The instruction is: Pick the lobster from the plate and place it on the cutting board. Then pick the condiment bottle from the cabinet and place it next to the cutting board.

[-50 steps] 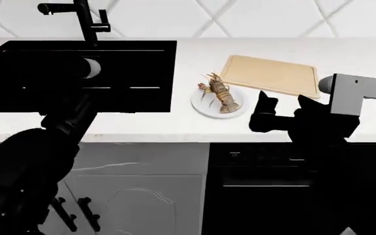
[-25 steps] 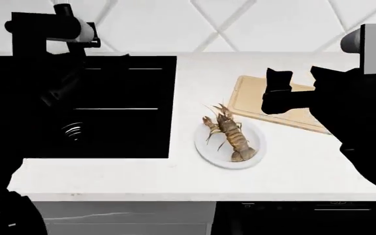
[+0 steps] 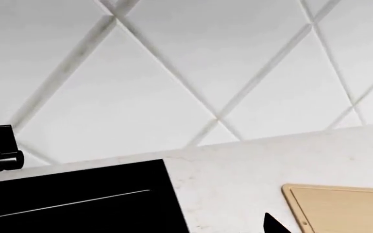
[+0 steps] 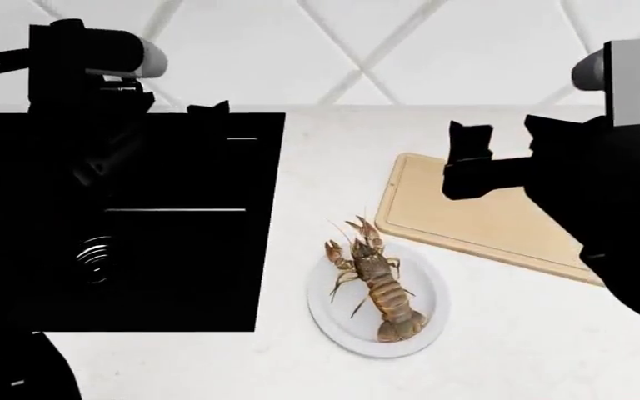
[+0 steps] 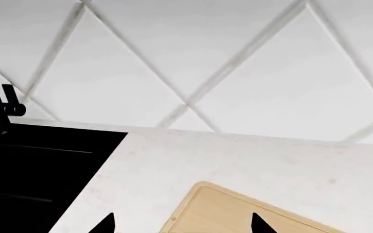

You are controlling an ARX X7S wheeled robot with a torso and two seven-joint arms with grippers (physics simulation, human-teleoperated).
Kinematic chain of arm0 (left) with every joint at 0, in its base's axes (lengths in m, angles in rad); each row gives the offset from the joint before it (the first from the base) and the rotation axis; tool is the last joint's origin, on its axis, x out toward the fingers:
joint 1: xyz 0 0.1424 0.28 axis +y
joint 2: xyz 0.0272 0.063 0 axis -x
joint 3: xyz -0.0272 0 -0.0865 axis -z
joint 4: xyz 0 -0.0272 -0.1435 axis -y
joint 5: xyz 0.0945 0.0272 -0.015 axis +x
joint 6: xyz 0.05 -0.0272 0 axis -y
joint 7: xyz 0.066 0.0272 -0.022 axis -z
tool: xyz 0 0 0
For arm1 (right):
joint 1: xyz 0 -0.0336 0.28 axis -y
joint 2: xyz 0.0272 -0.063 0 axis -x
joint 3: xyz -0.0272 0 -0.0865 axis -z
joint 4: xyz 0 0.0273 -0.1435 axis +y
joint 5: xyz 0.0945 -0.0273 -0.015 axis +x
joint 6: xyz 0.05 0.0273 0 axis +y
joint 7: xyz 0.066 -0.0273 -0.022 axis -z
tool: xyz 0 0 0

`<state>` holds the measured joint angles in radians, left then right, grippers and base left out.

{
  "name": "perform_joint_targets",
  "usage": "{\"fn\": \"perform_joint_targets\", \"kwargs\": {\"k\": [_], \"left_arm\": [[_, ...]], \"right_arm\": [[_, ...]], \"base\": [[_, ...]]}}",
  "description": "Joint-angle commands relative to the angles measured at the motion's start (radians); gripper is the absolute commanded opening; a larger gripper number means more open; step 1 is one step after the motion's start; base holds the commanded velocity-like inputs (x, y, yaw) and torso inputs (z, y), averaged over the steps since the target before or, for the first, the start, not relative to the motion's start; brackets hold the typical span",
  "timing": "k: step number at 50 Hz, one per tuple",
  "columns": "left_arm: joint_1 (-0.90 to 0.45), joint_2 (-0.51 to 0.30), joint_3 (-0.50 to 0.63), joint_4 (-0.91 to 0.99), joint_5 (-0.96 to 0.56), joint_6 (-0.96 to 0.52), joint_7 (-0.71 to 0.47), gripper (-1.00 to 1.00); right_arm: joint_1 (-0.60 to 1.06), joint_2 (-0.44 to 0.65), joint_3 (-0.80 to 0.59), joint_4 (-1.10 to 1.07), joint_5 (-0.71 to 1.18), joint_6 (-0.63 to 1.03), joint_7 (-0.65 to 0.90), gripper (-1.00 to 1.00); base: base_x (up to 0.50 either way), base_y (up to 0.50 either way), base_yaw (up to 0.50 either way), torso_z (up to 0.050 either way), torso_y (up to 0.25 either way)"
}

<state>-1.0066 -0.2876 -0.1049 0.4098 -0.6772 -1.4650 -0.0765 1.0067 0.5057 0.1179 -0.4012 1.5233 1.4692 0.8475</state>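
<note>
Head view: lobster (image 4: 376, 282) lies on plate (image 4: 426, 330), claws toward wall, tail toward near edge. Plate sits on white surface (image 4: 520, 350) just beside near-left corner of cutting board (image 4: 487, 221). Right pincer (image 4: 509, 158) hovers above board's left part, fingers spread wide, empty. Left pincer (image 4: 203, 112) over black sink (image 4: 164, 250); spread cannot be judged. Condiment bottle not visible. Right wrist view: two fingertips (image 5: 259, 224) apart, board (image 5: 238, 213) between them.
</note>
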Motion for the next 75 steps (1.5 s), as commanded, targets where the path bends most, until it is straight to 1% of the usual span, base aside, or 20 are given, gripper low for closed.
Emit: {"fn": "perform_joint_targets", "kwargs": {"k": [1, 11, 17, 22, 25, 34, 45, 56, 75], "left_arm": [[0.003, -0.006, 0.0, 0.003, -0.015, -0.004, -0.009, 1.0], [0.0, -0.014, 0.002, -0.001, -0.026, -0.003, -0.016, 1.0], [0.0, -0.016, 0.003, -0.002, -0.033, -0.002, -0.021, 1.0], [0.003, -0.019, 0.002, 0.0, -0.039, -0.001, -0.026, 1.0], [0.005, -0.021, 0.002, 0.0, -0.042, 0.0, -0.028, 1.0], [0.002, -0.028, 0.005, 0.002, -0.054, -0.003, -0.035, 1.0], [0.003, -0.035, 0.009, -0.001, -0.069, 0.0, -0.043, 1.0], [0.01, -0.042, 0.015, -0.003, -0.081, 0.007, -0.051, 1.0], [0.007, -0.052, 0.02, -0.008, -0.108, 0.008, -0.07, 1.0]], "right_arm": [[-0.003, 0.017, -0.027, -0.003, 0.021, -0.014, 0.005, 1.0], [-0.017, 0.024, -0.034, 0.018, 0.112, -0.028, 0.078, 1.0], [-0.052, 0.03, -0.074, 0.045, 0.296, -0.062, 0.233, 1.0], [-0.083, 0.041, -0.179, 0.043, 0.491, -0.132, 0.397, 1.0], [-0.099, 0.048, -0.236, 0.023, 0.57, -0.17, 0.466, 1.0], [-0.119, 0.059, -0.358, -0.022, 0.714, -0.241, 0.563, 1.0], [-0.099, 0.066, -0.468, -0.037, 0.801, -0.295, 0.612, 1.0], [-0.125, 0.059, -0.509, -0.012, 0.767, -0.286, 0.58, 1.0], [-0.115, 0.055, -0.561, -0.013, 0.774, -0.306, 0.557, 1.0]], "base": [[0.0, 0.0, 0.0, 0.0, 0.0], [0.11, -0.13, 0.0, 0.0, 0.0], [0.0, 0.0, 0.0, 0.0, 0.002], [0.0, 0.0, 0.0, 0.0, 0.0], [0.0, 0.0, 0.0, 0.0, 0.0], [0.0, 0.0, 0.0, 0.0, 0.0], [0.0, 0.0, 0.0, 0.0, 0.0], [0.0, 0.0, 0.0, 0.0, 0.0], [0.0, 0.0, 0.0, 0.0, 0.0]]}}
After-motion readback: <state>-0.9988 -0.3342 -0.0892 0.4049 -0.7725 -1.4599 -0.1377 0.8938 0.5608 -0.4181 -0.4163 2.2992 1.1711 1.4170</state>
